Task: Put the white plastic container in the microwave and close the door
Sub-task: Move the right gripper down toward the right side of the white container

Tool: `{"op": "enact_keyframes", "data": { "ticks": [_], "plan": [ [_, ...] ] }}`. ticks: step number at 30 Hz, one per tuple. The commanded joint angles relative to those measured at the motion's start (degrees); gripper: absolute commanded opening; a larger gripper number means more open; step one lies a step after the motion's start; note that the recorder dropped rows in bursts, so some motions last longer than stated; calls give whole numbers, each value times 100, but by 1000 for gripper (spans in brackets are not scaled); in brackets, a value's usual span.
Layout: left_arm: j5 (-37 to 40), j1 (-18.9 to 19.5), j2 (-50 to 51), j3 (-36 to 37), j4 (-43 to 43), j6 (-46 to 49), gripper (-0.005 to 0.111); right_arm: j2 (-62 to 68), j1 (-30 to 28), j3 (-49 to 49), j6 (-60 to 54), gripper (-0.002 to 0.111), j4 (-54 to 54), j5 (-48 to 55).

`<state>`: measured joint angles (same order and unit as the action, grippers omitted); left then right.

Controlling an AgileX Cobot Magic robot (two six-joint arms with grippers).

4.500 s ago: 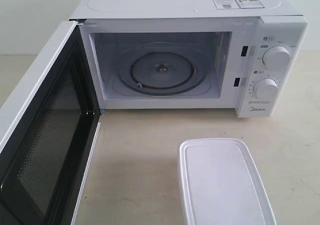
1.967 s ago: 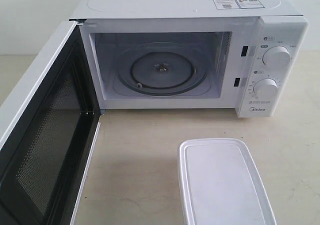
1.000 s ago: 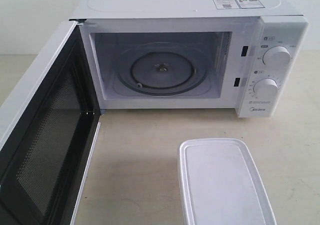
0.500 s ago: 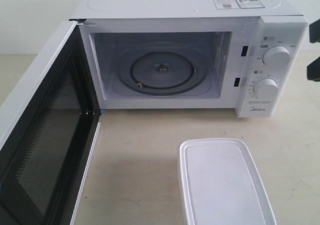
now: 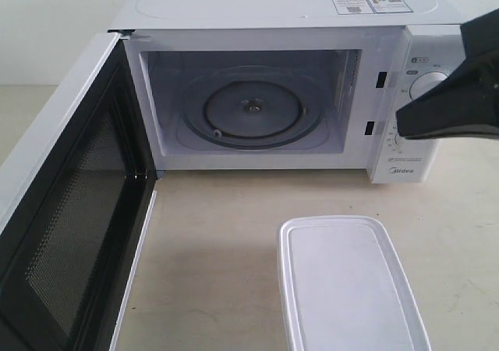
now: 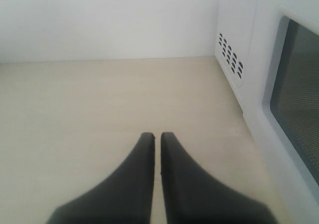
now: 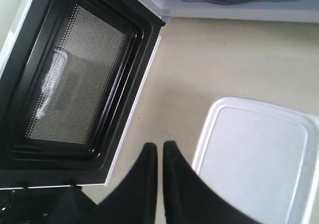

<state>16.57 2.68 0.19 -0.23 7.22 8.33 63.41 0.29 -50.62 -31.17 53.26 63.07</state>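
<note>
One change: right gripper (jaws together) now overlaps the microwave.

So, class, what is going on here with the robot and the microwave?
Nothing is held yet. The microwave has its door wide open, and the white plastic container sits lidded on the table in front of it. The right gripper, shut, hovers near the microwave's control panel; the left gripper, shut too, is beside the door's outer face.
</note>
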Motion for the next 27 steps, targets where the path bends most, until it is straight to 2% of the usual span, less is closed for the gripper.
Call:
{"op": "enact_keyframes", "data": {
  "ticks": [1,6,10,18,24,27],
  "plan": [
    [-4,13,-19,23,-16,-40,4,185,-500,528,-803,0,834,225],
    [-4,13,-19,23,-16,-40,4,221,-1073,841,-1415,0,1760,690],
    [-4,13,-19,23,-16,-40,4,560,-1384,1224,-2019,0,2233,690],
    [-4,13,-19,23,-16,-40,4,1477,-1718,2052,-3153,0,2316,690],
    [-4,13,-19,23,-16,-40,4,2021,-2148,2506,-3175,0,2397,690],
    [-4,13,-19,23,-16,-27,4,2075,-2274,2600,-3216,1,1971,690]
  ]
}}
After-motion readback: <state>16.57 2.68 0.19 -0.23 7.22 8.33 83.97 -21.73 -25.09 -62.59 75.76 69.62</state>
